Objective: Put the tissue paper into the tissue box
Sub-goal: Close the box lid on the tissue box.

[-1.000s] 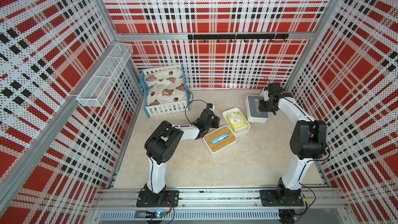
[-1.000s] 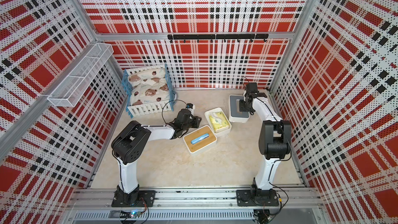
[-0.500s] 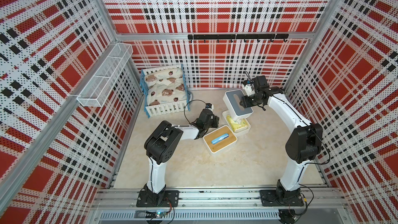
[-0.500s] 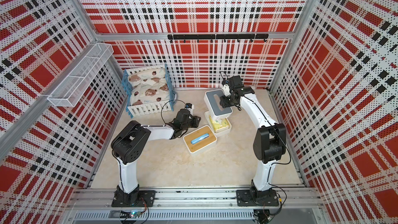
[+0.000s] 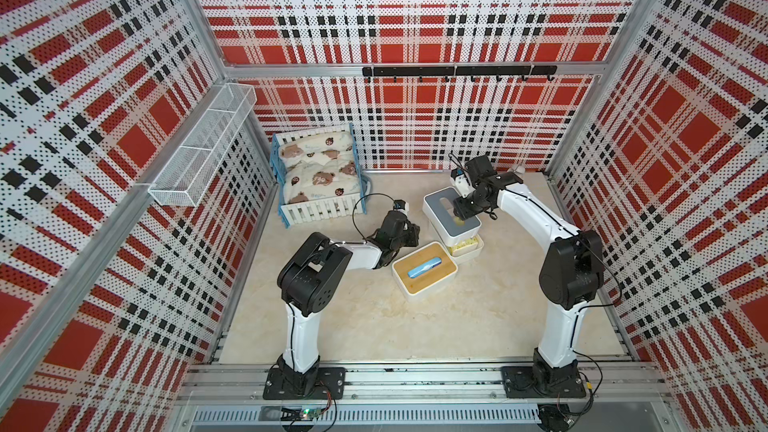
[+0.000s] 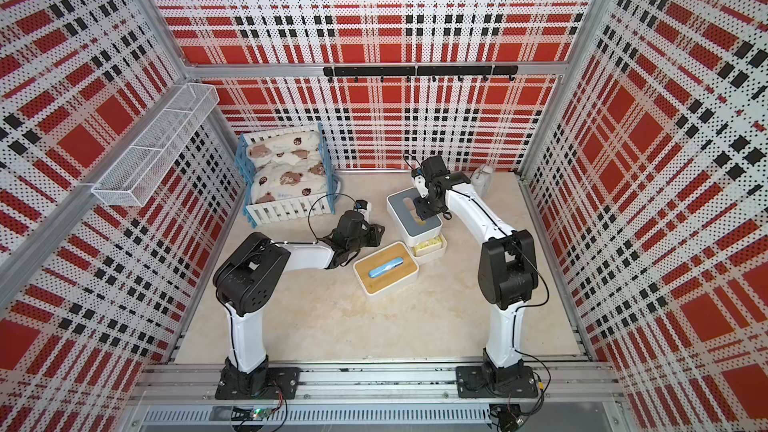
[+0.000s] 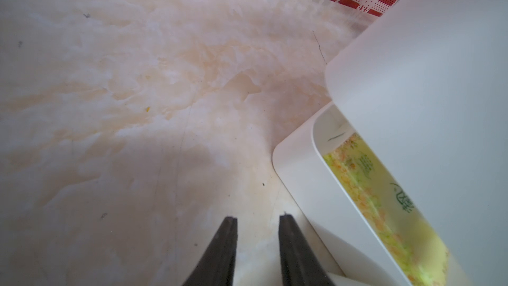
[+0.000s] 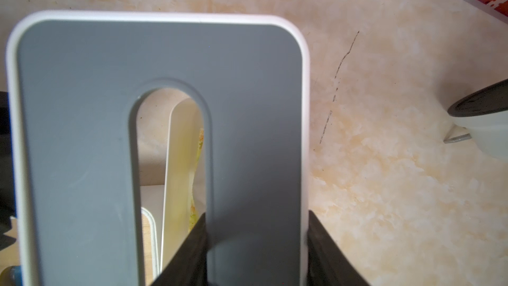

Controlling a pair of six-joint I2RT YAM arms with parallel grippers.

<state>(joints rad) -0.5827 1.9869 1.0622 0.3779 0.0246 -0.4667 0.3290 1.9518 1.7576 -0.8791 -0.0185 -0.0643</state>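
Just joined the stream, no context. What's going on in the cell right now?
The right claw grips the grey-topped cover of the tissue box, one finger through its slot and one outside its edge. It holds the cover above the white base tray, where the yellow tissue pack already lies. The cover is not seated yet. The left claw is open and empty, low over the table beside the tray. A wooden-lidded box sits next to it, untouched.
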